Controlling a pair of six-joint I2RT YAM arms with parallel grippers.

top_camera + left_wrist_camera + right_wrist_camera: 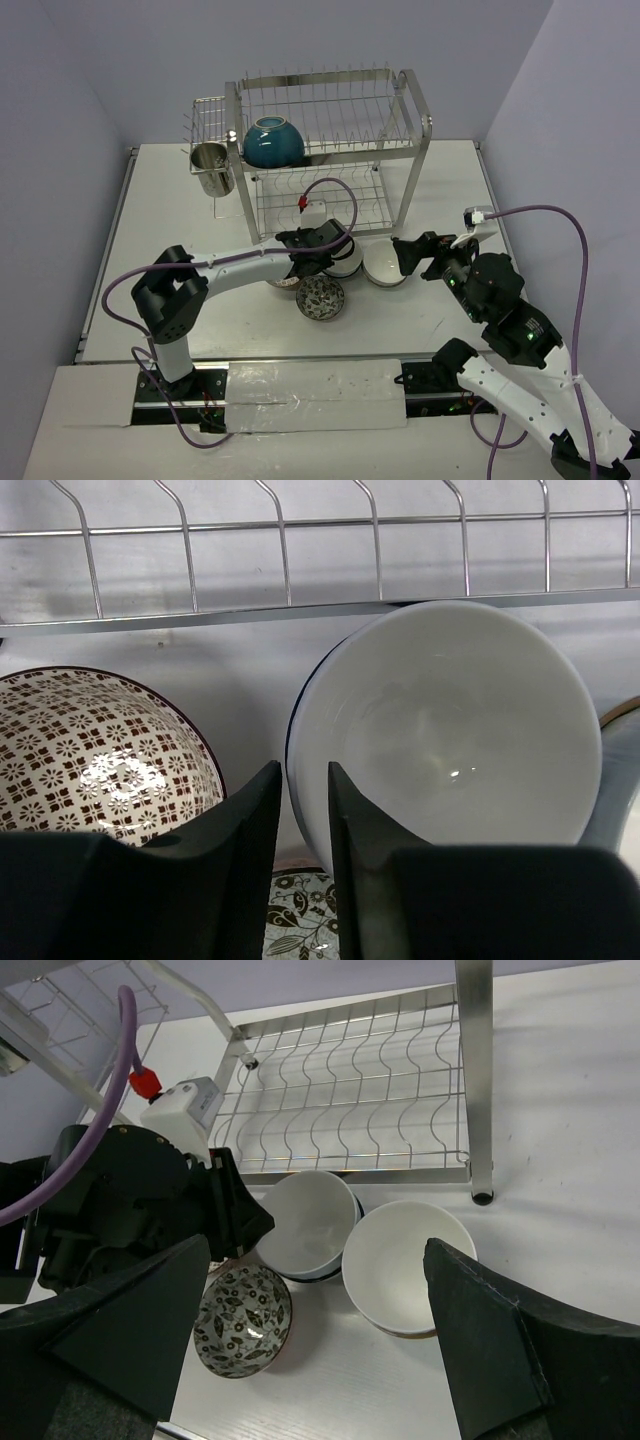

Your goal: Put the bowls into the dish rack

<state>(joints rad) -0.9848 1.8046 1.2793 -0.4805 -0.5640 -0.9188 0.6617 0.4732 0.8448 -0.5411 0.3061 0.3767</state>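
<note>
**Left gripper** (302,780): your two dark fingers (215,880) are almost together, still closing astride the near rim of the blue-rimmed white bowl (450,730). In the wrist view the right-hand finger lies over the bowl's inner wall and the other finger is outside it. The bowl is tipped up, with its open face turned toward the wrist camera.
- Just left of the fingers: the red-patterned bowl (100,750), mouth up. It is close beside the blue-rimmed bowl; you cannot tell whether they touch.
- Under the fingers, seen through the gap at their base: the leaf-patterned bowl (300,920).
- Beyond the fingertips: the front rail of the lower tier of the dish rack (300,610). The blue-rimmed bowl is in front of this rail, not inside the tier.

**Right gripper** (318,1245): your fingers (130,1330) are spread wide, with nothing between the pads.
- Between them, nearer the right finger: the plain white bowl (405,1265), upright on the table (560,1140) and just beside the blue-rimmed bowl.
- Near the left finger: the leaf-patterned bowl.
- In the top view this gripper (418,252) sits just right of the plain white bowl (385,265).

**Farther out**: the teal bowl (273,142) rests at the left end of the rack's upper tier, showing its teal outside. The steel cup (212,165) stands in the side basket (205,115) on the rack's left end.
</note>
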